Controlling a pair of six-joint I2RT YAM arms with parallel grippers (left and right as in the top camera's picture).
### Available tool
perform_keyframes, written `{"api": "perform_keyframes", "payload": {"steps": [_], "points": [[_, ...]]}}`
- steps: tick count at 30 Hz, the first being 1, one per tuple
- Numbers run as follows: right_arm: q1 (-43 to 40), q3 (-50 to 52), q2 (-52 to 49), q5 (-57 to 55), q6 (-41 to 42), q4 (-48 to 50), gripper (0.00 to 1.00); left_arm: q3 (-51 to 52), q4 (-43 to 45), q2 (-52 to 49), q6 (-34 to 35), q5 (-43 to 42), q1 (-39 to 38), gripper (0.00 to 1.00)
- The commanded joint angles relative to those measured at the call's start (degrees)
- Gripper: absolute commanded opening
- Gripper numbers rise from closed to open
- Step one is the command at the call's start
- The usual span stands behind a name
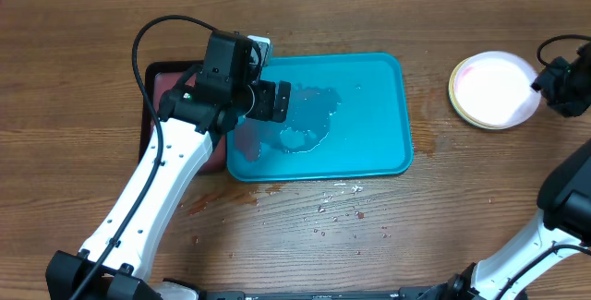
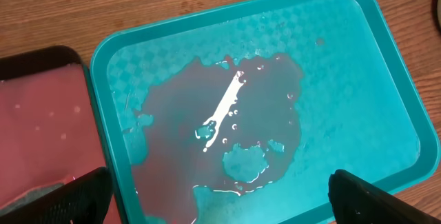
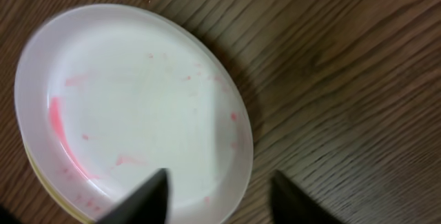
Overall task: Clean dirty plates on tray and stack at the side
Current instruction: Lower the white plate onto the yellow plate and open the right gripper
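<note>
The turquoise tray (image 1: 379, 106) (image 2: 386, 65) lies mid-table and holds only a reddish puddle (image 1: 309, 115) (image 2: 227, 120). Above its left half hovers my left gripper (image 1: 275, 102) (image 2: 220, 200), open wide and holding nothing. At the far right a white plate (image 1: 494, 90) (image 3: 131, 100) with faint red smears rests on the wood, and a pale yellow rim (image 3: 38, 172) peeks out beneath it. My right gripper (image 1: 545, 83) (image 3: 220, 182) is at that plate's right edge. It is open, one finger above the plate and the other above the table, so the rim lies between them untouched.
A black tray (image 1: 164, 77) (image 2: 34, 114) with pinkish liquid sits against the turquoise tray's left side, partly under my left arm. Water drops and red specks (image 1: 337, 198) dot the wood in front of the tray.
</note>
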State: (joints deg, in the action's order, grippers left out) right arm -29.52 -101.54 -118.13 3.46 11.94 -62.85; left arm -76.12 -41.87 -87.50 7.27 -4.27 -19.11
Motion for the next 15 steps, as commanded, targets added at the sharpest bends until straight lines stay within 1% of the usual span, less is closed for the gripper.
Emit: {"api": "perform_keyframes", "payload": {"steps": [1, 2, 3, 6, 9, 15], "points": [[0.26, 0.17, 2.32, 5.68, 0.0, -0.52, 0.86, -0.85, -0.31, -0.24, -0.85, 0.42, -0.09, 1.0], [0.24, 0.15, 2.4, 8.0, 0.0, -0.76, 0.95, -0.85, -0.52, -0.24, -0.85, 0.42, -0.09, 1.0], [0.24, 0.11, 2.58, 10.4, 0.0, -0.98, 0.99, -0.85, -0.76, -0.24, -0.85, 0.42, -0.09, 1.0], [0.66, -0.55, 3.67, 14.12, 0.0, -2.25, 1.0, -0.87, -1.68, -0.07, -0.85, 0.42, -0.09, 1.0], [2.08, -1.2, 6.19, 14.62, -0.02, -4.17, 1.0, -0.9, -2.71, 0.96, -0.83, 0.39, -0.09, 1.0], [8.17, -1.33, 15.72, 14.62, -0.04, -8.79, 1.0, -0.9, -4.55, 7.43, -0.83, 0.39, -0.09, 1.0]]}}
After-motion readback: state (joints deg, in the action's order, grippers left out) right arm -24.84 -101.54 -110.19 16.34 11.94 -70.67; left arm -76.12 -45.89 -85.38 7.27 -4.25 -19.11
